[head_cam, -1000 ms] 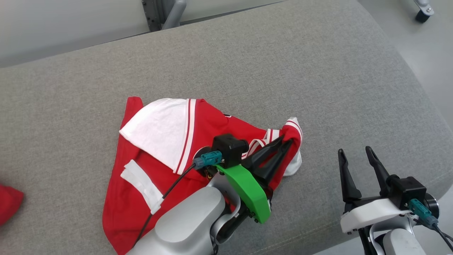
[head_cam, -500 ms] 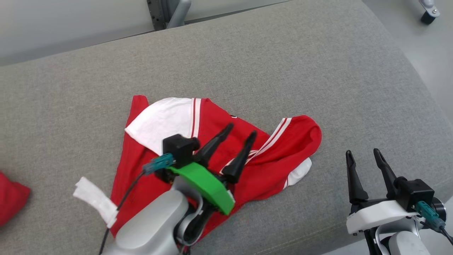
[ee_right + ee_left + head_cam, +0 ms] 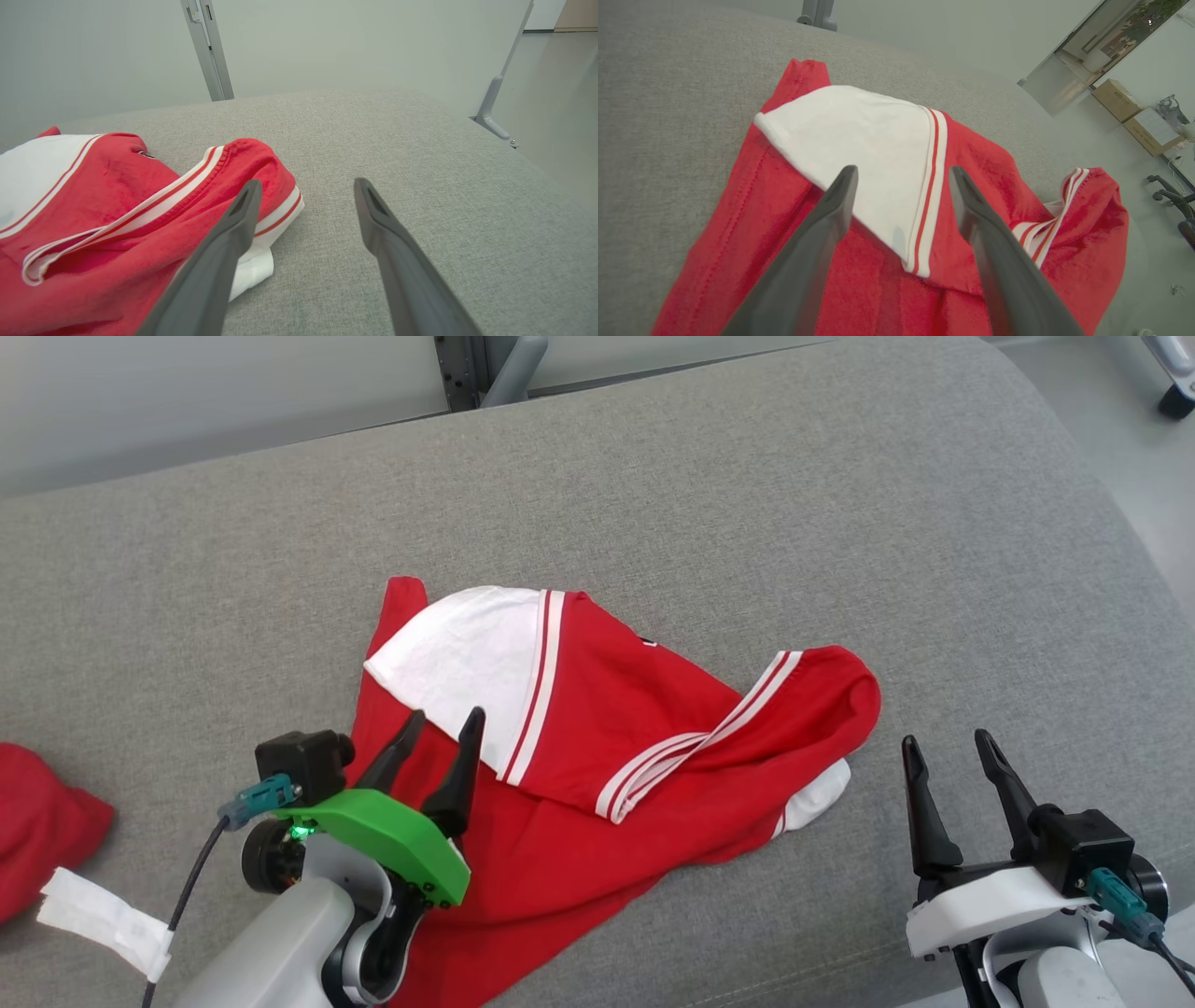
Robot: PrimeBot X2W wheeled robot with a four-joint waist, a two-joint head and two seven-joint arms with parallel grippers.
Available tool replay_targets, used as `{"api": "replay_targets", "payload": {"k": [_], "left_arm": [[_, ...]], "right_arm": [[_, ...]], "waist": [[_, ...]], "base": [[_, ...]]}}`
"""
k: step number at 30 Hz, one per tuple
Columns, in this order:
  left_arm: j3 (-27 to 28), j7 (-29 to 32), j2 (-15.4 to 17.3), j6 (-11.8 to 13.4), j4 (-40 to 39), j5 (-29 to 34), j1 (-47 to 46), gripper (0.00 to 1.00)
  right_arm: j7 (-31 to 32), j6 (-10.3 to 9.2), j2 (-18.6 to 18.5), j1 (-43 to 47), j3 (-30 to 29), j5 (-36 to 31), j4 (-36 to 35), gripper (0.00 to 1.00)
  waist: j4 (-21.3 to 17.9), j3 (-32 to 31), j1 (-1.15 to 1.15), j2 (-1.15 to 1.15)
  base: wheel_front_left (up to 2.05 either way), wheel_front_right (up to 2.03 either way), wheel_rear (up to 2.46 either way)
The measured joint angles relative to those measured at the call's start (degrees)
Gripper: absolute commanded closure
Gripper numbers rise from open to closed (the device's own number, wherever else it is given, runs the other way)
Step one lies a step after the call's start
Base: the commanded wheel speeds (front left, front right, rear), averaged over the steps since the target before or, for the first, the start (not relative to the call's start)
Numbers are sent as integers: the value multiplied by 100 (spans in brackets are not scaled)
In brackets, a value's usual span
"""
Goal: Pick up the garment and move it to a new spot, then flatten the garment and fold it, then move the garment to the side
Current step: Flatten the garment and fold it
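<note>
Claws are seen spread wide and empty: left claw (image 3: 446, 713) over the left part of the garment (image 3: 607, 709), right claw (image 3: 945, 738) near its right end. Bare worktop (image 3: 747, 504) is seen beyond it; its rounded right edge meets floor (image 3: 1120, 448).

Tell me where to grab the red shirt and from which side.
Take the bunched right end of the red shirt, where the striped edge folds over into a raised lump. Come from the robot's right with the open right gripper, which sits beside it; the flat middle likely offers the fingers no edge.
</note>
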Motion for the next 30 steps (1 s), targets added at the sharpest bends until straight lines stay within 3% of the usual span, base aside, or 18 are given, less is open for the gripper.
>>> {"api": "replay_targets", "payload": {"k": [8,15,22,25,26,27,30], "left_arm": [[124,31,110,201,698,-48,45,0],[47,183,207,286,1292,164,-464,0],[-221,481,261,242,1571,479,-903,0],[-364,724,199,4,1678,476,-1039,0],[-378,734,162,-63,1700,477,-1088,58],[-393,742,121,-104,1737,486,-1146,100],[-320,445,53,-149,1861,522,-1306,100]], "right_arm": [[0,0,-1,-12,-35,-59,-3,0],[0,0,-1,-98,-3,-107,-32,0],[0,0,-1,-142,2,-113,-48,0],[0,0,-1,-155,29,-109,-45,0],[0,0,0,-165,42,-99,-42,0],[0,0,1,-177,48,-89,-37,0],[0,0,-1,-205,77,-48,-30,0]], "waist": [[-20,152,0,0],[-3,322,0,0],[-8,426,0,0],[-23,460,0,0],[-29,473,0,0],[-36,485,0,0],[-58,507,0,0]], "base": [[0,0,0],[0,0,0],[0,0,0],[0,0,0],[0,0,0],[0,0,0],[0,0,0]]}}
